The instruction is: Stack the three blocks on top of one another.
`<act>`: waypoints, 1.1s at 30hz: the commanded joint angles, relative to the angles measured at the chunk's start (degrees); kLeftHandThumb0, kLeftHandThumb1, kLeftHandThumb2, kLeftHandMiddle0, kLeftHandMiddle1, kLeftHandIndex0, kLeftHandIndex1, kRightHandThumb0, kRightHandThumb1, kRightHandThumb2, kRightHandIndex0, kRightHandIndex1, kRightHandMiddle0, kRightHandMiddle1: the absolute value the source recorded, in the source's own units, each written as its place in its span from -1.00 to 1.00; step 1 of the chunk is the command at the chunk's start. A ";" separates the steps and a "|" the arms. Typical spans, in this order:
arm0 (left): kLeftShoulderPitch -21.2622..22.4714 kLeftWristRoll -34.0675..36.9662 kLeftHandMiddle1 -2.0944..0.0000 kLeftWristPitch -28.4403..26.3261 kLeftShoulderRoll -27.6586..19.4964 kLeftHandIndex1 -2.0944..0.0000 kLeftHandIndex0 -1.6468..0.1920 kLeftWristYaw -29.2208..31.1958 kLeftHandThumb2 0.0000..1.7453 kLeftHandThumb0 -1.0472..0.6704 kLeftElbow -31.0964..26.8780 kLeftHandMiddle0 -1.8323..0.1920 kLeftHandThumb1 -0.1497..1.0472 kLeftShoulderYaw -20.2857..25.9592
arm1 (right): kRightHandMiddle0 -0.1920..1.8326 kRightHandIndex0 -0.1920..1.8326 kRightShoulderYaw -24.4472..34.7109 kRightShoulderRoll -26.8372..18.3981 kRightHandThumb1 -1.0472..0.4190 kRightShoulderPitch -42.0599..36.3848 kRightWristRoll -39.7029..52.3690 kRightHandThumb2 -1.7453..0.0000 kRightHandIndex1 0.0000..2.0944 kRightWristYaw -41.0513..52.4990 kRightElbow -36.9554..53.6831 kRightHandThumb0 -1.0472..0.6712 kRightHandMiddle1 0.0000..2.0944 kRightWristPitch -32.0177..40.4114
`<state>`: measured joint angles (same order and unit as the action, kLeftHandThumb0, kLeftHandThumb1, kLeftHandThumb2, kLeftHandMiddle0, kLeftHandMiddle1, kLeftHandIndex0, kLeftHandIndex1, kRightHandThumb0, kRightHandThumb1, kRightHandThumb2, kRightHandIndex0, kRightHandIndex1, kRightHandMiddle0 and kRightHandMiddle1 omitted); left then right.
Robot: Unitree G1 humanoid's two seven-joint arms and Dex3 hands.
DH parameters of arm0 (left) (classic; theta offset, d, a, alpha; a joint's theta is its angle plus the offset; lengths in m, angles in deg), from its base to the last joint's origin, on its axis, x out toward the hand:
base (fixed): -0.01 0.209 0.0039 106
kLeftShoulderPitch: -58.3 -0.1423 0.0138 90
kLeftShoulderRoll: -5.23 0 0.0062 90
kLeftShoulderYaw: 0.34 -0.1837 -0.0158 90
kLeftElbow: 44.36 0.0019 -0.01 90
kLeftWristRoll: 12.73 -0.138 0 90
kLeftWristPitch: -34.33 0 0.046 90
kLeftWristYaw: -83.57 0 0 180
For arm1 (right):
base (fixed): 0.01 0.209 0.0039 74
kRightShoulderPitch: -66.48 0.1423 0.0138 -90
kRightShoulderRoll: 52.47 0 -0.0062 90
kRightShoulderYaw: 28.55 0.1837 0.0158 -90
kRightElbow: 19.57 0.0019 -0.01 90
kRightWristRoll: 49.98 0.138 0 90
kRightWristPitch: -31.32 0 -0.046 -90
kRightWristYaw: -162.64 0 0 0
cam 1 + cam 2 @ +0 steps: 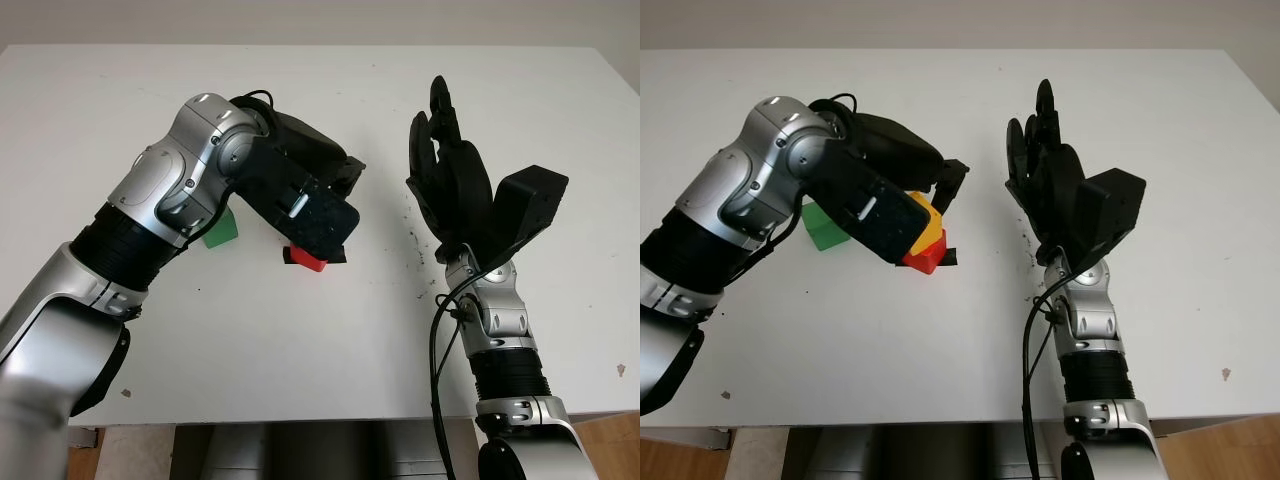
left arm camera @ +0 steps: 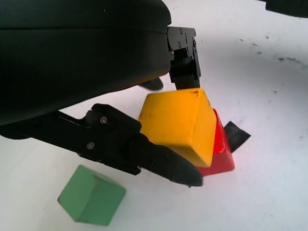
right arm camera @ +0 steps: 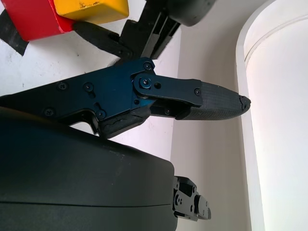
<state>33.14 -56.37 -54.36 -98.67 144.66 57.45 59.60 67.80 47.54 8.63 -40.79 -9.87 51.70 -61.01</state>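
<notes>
My left hand (image 2: 186, 131) is opening around the yellow block (image 2: 178, 122) near the table's middle. One finger (image 2: 185, 72) is at its far side and another (image 2: 163, 163) at its near side. The yellow block sits tilted on top of the red block (image 1: 923, 257), which stands on a black tape mark (image 2: 237, 134). The green block (image 1: 824, 228) lies on the table to the left, beside my left forearm and apart from the other two. My right hand (image 1: 1045, 165) is open, held about level, pointing forward, to the right of the blocks, holding nothing.
The white table (image 1: 300, 340) has a front edge close to my body. Small dark specks (image 1: 418, 235) mark the surface near the right hand. The right arm's cable (image 1: 1030, 340) hangs along its forearm.
</notes>
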 commanded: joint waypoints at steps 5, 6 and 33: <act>0.53 0.44 1.00 -1.09 0.36 0.97 0.97 2.43 -0.94 -0.75 -1.26 1.00 0.86 0.05 | -0.99 -1.00 0.16 -0.02 -1.00 -0.02 0.11 0.37 -1.00 0.33 0.72 -0.67 -1.00 -0.58; 0.47 0.57 1.00 -1.23 0.37 0.98 0.98 2.48 -0.94 -0.76 -1.36 1.00 0.85 0.14 | -1.00 -1.00 0.12 -0.07 -1.00 -0.03 0.05 0.36 -1.00 0.41 0.71 -0.67 -1.00 -0.55; 2.20 11.82 1.00 -5.04 -2.76 1.00 1.00 6.09 -0.94 -0.98 -6.21 1.00 0.94 6.80 | -1.00 -1.00 0.66 -0.13 -1.00 0.25 0.86 0.36 -1.00 1.29 0.03 -0.67 -1.00 -0.02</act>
<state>33.46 -45.05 -58.75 -100.97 150.22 52.64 65.50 68.09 47.66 8.62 -40.27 -8.77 51.70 -60.96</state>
